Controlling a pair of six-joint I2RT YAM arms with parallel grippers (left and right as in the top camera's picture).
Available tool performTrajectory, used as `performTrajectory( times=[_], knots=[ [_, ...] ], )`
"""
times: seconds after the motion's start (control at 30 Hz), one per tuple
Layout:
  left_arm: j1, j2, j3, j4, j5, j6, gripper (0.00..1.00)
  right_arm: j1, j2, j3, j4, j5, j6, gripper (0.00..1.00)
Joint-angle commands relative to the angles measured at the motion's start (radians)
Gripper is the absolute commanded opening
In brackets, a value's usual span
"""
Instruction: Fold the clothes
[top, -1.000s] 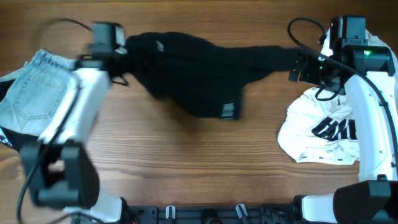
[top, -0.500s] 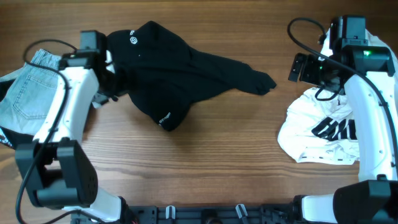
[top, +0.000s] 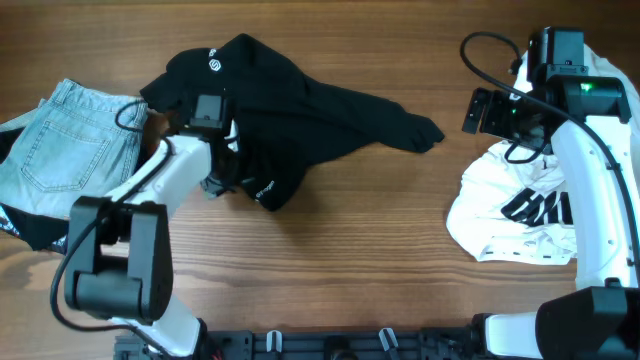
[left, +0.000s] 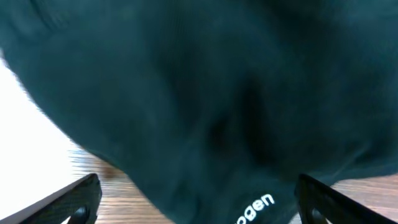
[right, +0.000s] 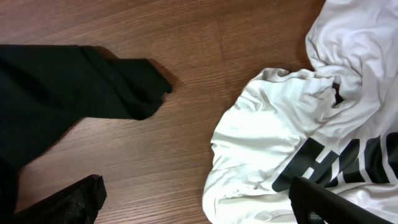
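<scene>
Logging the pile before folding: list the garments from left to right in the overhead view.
Light-blue jeans → black top → white T-shirt with black lettering.

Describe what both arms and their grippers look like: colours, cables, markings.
The left arm and right arm match: white tubular links between bulky black joints. A thin black cable loops off the right arm's wrist, and a small green light glows there. The left fingers and right fingers are matte black and blocky. No legible markings show.
</scene>
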Motion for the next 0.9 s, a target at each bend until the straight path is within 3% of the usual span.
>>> performTrajectory(
  times=[0.0,0.03,0.07,0.13,0.2,0.27,0.37,0.53,0.7,0.87],
  knots=[
    [-0.002,0.055,-0.015,0.024,0.009,-0.075,1.0,-0.001,-0.013,-0.007,0.002,-0.005,0.015,1.0],
    [-0.002,0.064,-0.015,0.033,0.005,-0.075,0.96,-0.001,-0.013,-0.007,0.003,-0.005,0.015,1.0],
    [-0.002,0.07,-0.015,0.04,-0.001,-0.075,0.86,-0.001,-0.013,-0.007,0.002,-0.005,0.015,1.0],
    [-0.001,0.075,-0.014,0.047,-0.01,-0.075,0.4,-0.001,-0.013,-0.007,0.001,-0.005,0.015,1.0],
    [0.005,0.068,-0.01,0.028,-0.034,-0.064,0.04,-0.001,-0.013,-0.007,0.002,-0.005,0.014,1.0],
    [0.023,0.047,-0.002,-0.032,-0.055,-0.063,0.04,-0.001,-0.013,-0.007,0.002,-0.005,0.014,0.99],
    [0.078,-0.014,0.023,-0.187,-0.065,-0.011,0.04,0.0,-0.005,-0.007,-0.005,-0.02,0.011,0.89],
    [0.196,-0.155,0.031,-0.333,-0.069,-0.011,0.04,0.0,0.051,-0.008,-0.016,-0.202,-0.074,0.84],
    [0.29,-0.265,0.031,-0.346,-0.072,-0.012,0.04,0.043,0.154,-0.008,-0.063,-0.307,-0.193,0.84],
    [0.299,-0.273,0.028,-0.325,-0.072,-0.011,0.04,0.175,0.279,-0.008,-0.087,-0.312,-0.251,0.9]
  ],
)
